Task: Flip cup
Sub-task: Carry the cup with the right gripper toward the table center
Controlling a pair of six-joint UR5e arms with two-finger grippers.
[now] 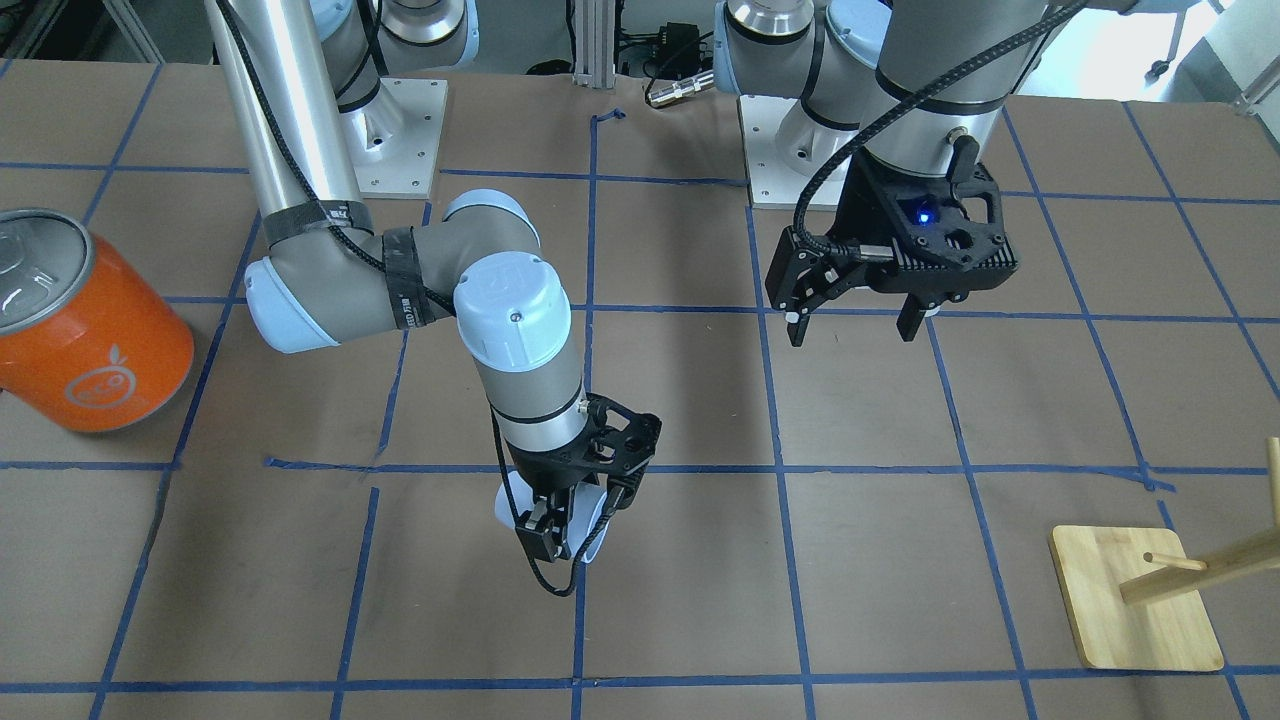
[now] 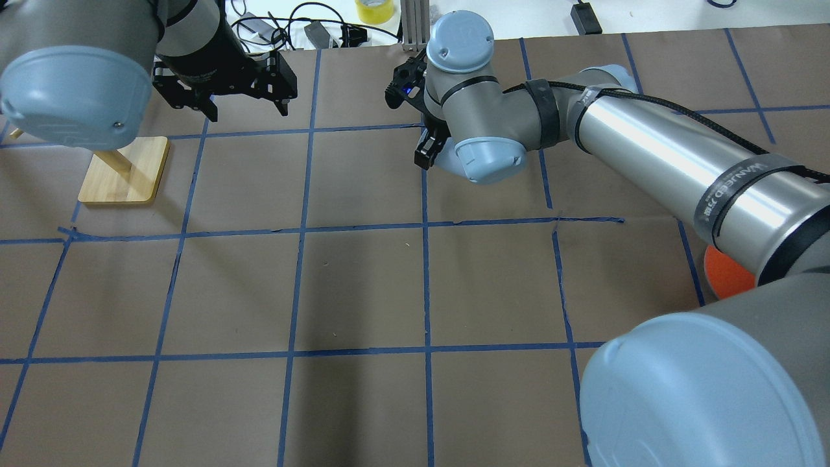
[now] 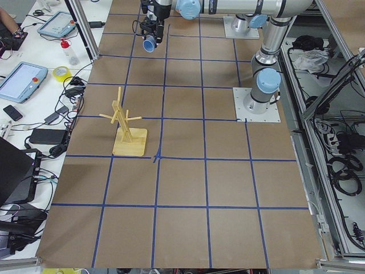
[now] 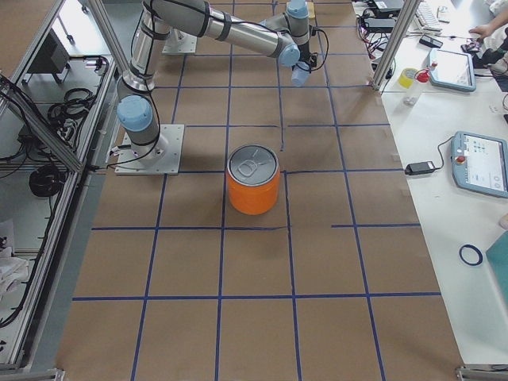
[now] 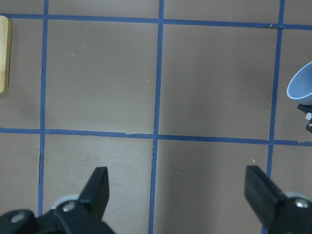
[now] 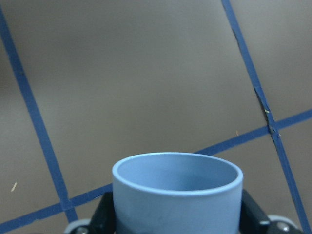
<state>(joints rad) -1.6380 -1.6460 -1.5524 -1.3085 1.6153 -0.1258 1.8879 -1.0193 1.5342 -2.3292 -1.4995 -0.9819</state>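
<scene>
1. The small pale blue-white tapered plastic cup (image 6: pixel 178 195) is looking light, thin-walled and smooth. It is likely to slip or flex under a hard squeeze, so a moderate pinch across the body below the rim seems the best hold.
2. The right gripper (image 1: pixel 553 535) is pinching the cup across its lower body. Its black fingers (image 6: pixel 105 219) are pressing on opposite sides, and the open mouth is pointing back toward the wrist.
3. The cup is hanging tilted in that grip over the brown paper-covered table (image 2: pixel 363 285), by a blue tape line in the far middle. It is not touching the paper.
4. The right arm is reaching far out from its base, with the wrist angling down and sideways.
5. The left gripper (image 5: pixel 178 195) is hovering spread wide and empty above a bare square. It is near the pale wooden peg stand (image 3: pixel 126 128).
6. The large orange can with a silver lid (image 4: pixel 253 189) is standing well apart from the cup.
</scene>
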